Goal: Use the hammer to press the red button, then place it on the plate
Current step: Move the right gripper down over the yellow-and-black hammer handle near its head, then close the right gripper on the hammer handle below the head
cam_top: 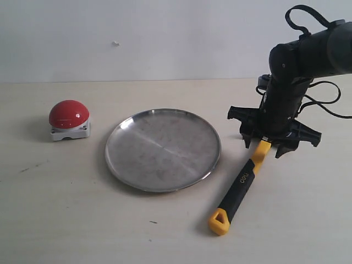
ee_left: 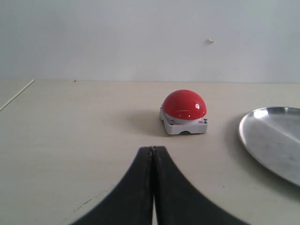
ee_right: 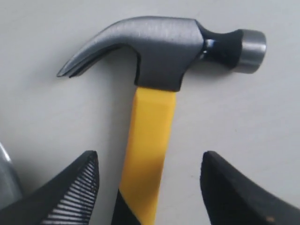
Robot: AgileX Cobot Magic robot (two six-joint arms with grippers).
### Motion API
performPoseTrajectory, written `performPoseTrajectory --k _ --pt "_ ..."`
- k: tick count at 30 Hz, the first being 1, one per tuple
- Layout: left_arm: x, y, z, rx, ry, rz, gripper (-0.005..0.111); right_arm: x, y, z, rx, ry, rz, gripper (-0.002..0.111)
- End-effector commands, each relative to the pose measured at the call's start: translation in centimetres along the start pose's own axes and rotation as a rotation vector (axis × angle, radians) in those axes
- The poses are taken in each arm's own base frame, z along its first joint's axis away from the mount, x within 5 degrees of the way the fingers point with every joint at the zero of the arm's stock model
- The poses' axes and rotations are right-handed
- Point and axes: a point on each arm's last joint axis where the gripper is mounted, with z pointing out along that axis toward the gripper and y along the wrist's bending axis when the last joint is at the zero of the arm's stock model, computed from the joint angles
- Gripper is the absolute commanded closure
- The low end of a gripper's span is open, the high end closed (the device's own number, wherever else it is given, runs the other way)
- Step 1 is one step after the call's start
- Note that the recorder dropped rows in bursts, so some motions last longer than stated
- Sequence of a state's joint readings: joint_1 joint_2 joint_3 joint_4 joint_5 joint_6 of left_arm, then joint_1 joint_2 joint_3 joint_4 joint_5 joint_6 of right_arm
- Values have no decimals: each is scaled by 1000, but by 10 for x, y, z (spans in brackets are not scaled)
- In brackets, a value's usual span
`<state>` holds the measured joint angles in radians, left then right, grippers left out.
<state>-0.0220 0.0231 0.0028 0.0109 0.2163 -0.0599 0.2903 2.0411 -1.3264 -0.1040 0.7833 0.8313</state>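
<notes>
Right gripper [ee_right: 149, 161]: released, jaws spread wide on either side of the yellow handle just below the head, with a gap on each side; holds nothing.
Reason, judged: lined up for a grasp close to the head, which would give firm control for a press.
Left gripper [ee_left: 152, 150]: clenched, jaws meeting, empty; faces the red button, apparently parked.
Hammer [cam_top: 242, 180]: lies flat towards the right edge of the tabletop [cam_top: 66, 220], just beside the plate's rim but off it, handle end towards the near edge.
Plate [cam_top: 163, 149]: mid-tabletop, bare, between hammer and button.
Red button [cam_top: 69, 114]: towards the left edge, well apart from the hammer.
Task stage, judged: pickup not yet made.
Count: 2 grippers, 1 hammer, 1 plate, 1 red button.
</notes>
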Motion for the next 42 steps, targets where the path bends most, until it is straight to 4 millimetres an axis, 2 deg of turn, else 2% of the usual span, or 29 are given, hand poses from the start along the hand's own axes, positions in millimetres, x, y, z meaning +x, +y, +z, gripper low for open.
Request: performPoseTrajectory --k 1,4,10,18,25,42 --pt "-1 0 -1 -2 -10 -3 107 -2 2 -1 -6 -14 3 47" --pt "-1 0 -1 -2 -10 -3 107 -2 2 1 -6 -16 3 48" --pt "-1 0 -1 -2 -10 -3 107 0 3 20 2 9 33 49" --pt "-1 0 -1 -2 -10 -3 107 -1 4 20 -5 -6 25 49" --pt "-1 0 -1 -2 -10 -3 107 -1 4 20 -3 -4 32 66" --pt "-1 0 -1 -2 -10 -3 107 0 4 33 3 4 31 66"
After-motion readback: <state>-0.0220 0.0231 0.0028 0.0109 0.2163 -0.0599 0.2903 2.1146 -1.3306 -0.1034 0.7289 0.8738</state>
